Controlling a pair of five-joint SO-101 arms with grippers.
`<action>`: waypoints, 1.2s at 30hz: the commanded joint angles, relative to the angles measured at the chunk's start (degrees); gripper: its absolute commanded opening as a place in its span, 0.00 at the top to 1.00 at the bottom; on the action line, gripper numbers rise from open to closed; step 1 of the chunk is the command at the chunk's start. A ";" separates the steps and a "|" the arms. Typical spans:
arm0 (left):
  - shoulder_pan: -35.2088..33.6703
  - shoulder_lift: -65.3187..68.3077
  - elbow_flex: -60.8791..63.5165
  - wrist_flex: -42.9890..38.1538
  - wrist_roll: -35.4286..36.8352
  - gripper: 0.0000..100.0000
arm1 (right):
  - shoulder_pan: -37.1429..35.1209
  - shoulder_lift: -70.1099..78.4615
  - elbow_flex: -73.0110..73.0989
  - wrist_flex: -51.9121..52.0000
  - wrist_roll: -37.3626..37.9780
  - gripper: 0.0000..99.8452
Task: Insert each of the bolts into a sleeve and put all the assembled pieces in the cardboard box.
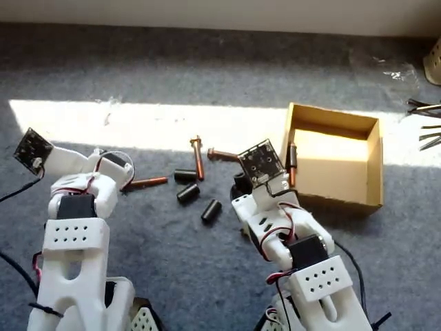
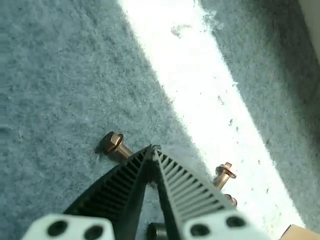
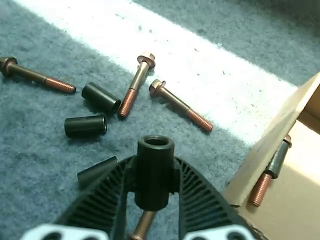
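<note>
Bolts [image 3: 181,106]: you had four loose, one sleeved in the cardboard box [image 1: 332,120]; right gripper [image 3: 154,167] pinched a sleeve [image 3: 155,176], left gripper [image 2: 151,151] pressed together.

Left arm [image 1: 72,231] extended forward. Left hand [image 2: 152,151] sits low with its fingers pressed tip to tip. Right arm [image 1: 298,245] leans in toward the left arm. Right hand [image 3: 155,169] is clamped on a sleeve [image 3: 155,149], which stands upright between both fingers.

The white plastic left arm [image 1: 72,238] and right arm [image 1: 313,272] carry black servos, red wires and black ribbed fingers [image 3: 200,197].
</note>
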State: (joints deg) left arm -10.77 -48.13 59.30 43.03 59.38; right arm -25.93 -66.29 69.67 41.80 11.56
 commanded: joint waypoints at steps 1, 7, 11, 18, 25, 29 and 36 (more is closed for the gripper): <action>-0.57 -1.45 -3.65 -1.93 -9.41 1.00 | 0.75 -0.92 -0.84 -1.45 0.53 1.00; 1.27 -1.10 -4.35 0.79 -16.09 1.00 | 0.75 -0.92 -0.84 -1.45 0.53 1.00; 2.07 -0.84 -12.26 8.00 -16.00 1.00 | 0.75 -0.92 -0.75 -1.45 0.53 1.00; 2.86 12.62 -32.84 23.91 -14.33 1.00 | 0.75 -0.92 -0.75 -1.45 0.35 1.00; 3.74 34.68 -46.73 34.73 -6.95 1.00 | 0.57 -1.19 0.40 -1.45 0.53 1.00; 6.55 41.19 -47.16 34.55 -5.63 1.00 | 0.57 -1.19 0.40 -1.45 0.53 1.00; 7.60 49.19 -47.16 34.90 3.43 1.00 | 0.66 -1.19 0.48 -1.45 0.53 1.00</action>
State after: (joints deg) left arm -4.09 -1.19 15.08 77.41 58.15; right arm -25.93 -66.29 70.90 41.80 11.56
